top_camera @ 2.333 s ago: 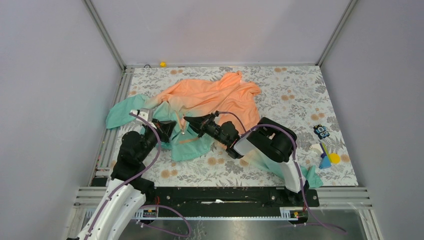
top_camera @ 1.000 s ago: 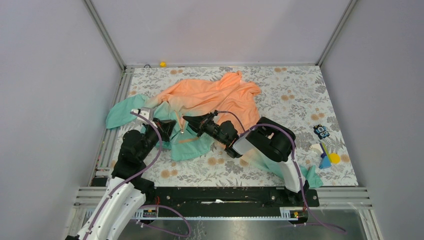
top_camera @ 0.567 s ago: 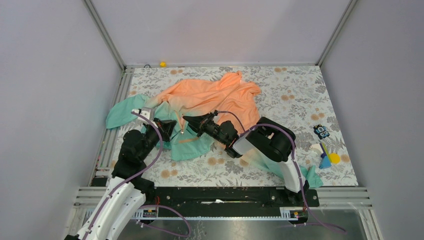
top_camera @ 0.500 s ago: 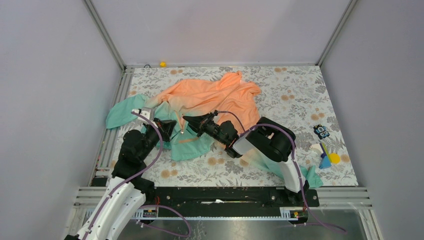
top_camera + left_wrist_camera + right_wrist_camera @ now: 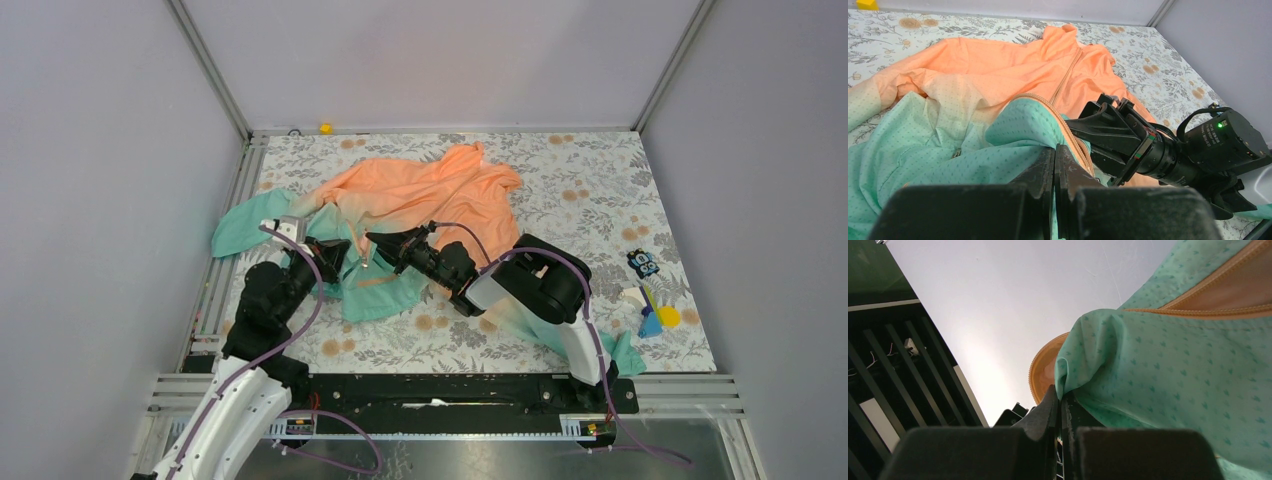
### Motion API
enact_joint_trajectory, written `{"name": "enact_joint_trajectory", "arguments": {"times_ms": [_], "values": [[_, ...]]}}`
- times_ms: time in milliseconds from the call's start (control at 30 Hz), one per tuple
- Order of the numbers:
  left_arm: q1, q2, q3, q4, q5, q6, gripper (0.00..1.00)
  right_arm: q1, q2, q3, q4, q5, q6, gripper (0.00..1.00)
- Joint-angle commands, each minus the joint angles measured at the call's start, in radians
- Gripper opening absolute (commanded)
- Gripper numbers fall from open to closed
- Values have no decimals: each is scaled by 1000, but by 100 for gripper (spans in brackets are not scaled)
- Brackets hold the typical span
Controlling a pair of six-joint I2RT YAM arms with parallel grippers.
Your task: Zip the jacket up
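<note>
The jacket [image 5: 430, 195] lies crumpled on the table, orange at the far collar and shoulders, teal-green near the arms. Its orange zipper [image 5: 1068, 75] runs from the collar toward the hem. My left gripper [image 5: 338, 250] is shut on the teal hem fabric [image 5: 1018, 127] beside the zipper tape [image 5: 1080, 150]. My right gripper [image 5: 374, 243] faces it from the right and is shut on the teal edge of the jacket [image 5: 1148, 390], with the orange zipper tape [image 5: 1040, 367] curling above its fingertips. Both hold the hem lifted well off the table.
A teal sleeve [image 5: 240, 225] spreads to the left by the table's rail. Small coloured items [image 5: 652, 315] and a blue toy [image 5: 645, 264] lie at the right edge. A small yellow block [image 5: 325, 128] sits at the back edge. Another teal cuff [image 5: 625, 352] lies by the right arm's base.
Almost nothing has changed. Both grippers stay shut on the hem; the left gripper has shifted very slightly.
</note>
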Motion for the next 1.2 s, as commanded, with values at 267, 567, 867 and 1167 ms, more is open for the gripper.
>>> {"name": "enact_joint_trajectory", "arguments": {"times_ms": [267,567,867,1167], "values": [[-4,33,8,45,15,15,0,-8,-47,24,124,-4,69,0],[-14,33,9,38,13,16,0,-7,-42,27,122,-4,79,0],[-68,17,6,15,-29,24,0,-12,-42,31,123,-6,108,0],[-88,31,17,-5,-58,37,0,-14,-85,0,84,-11,120,0]]}}
